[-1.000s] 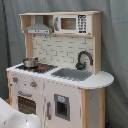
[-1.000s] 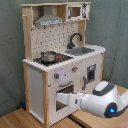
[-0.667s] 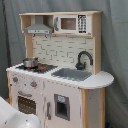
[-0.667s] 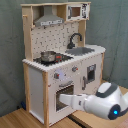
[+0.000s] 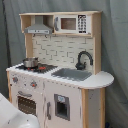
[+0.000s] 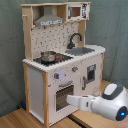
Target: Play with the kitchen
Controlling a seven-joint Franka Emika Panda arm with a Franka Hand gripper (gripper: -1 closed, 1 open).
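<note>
Standing against a grey curtain (image 5: 115,55), the kitchen (image 5: 60,75) fills most of both exterior views; it rests on a light wooden surface (image 6: 15,119), seen in the second exterior view. No brand, label or writing can be read anywhere on it. The microwave (image 5: 72,23) up top has a dark keypad strip, but its marks are too blurred to make out.

White panels and pale wood make up the body. A grey hood (image 5: 39,26) sits to the microwave's left in the first exterior view, over a tiled backsplash (image 5: 57,50). On the counter, a small metal pot (image 5: 30,62) stands on the black hob, and the black faucet (image 5: 84,59) arches over the grey sink (image 5: 72,74) beside it. Below the hob are knobs (image 6: 58,76) and the windowed oven door (image 6: 63,95), which looks shut; a narrower door (image 6: 90,75) with a dark panel sits under the sink.

The arm (image 6: 107,102) reaches in from the second exterior view's lower right, its white wrist roughly level and pointed at the oven door. Its tip (image 6: 70,100) lies right at the lower part of that door; whether it touches, and whether the fingers are spread or closed, I cannot tell. In the first exterior view only a white rounded part of the arm (image 5: 12,117) shows at the lower left corner.
</note>
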